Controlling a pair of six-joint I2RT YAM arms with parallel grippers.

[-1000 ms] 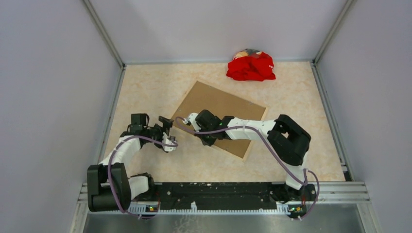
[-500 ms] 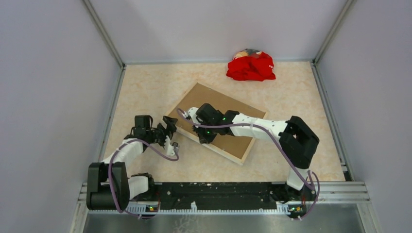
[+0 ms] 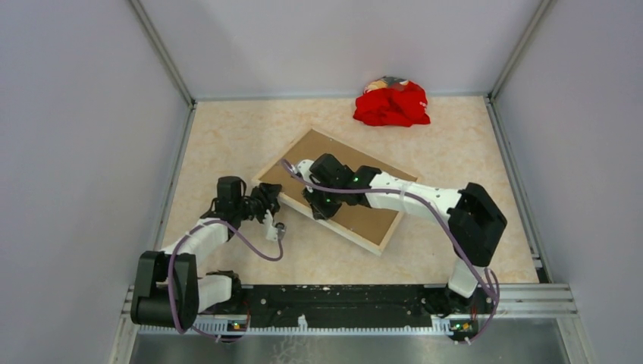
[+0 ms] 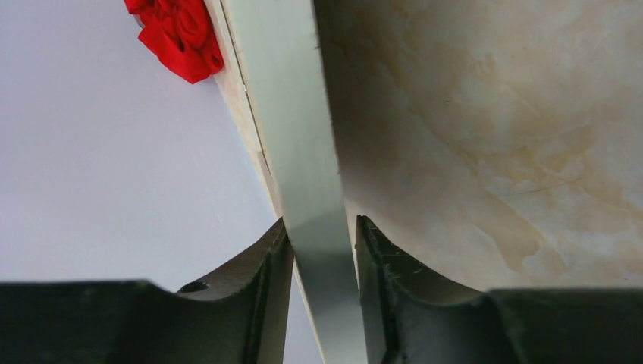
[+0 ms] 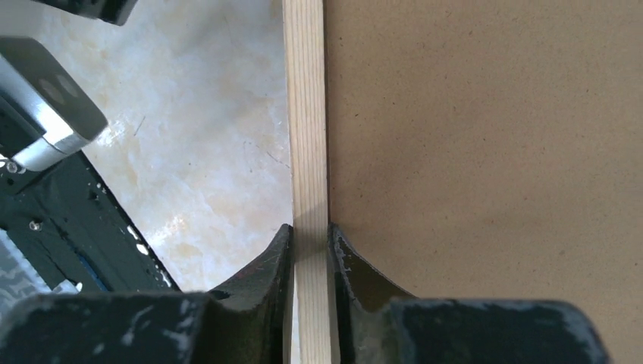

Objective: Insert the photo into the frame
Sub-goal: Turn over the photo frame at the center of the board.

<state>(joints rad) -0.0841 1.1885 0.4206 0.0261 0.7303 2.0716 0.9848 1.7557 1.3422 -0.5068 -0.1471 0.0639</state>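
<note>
The frame lies back up and skewed with its near side held up off the table, its light wood rail around a brown backing board. My right gripper is shut on the near-left rail; in the right wrist view the wood strip runs between the fingers of that gripper, with the board to its right. My left gripper is at the frame's left corner. In the left wrist view a pale rail fills the gap in that gripper and both fingers touch it. The photo is out of view.
A crumpled red cloth lies at the back of the table by the rear wall and also shows in the left wrist view. Grey walls close the table on three sides. The left arm's body is just left of the right gripper.
My left gripper moved right to the frame's left corner and closed from wide open onto the rail. The right gripper lifted the frame's near side off the table.
</note>
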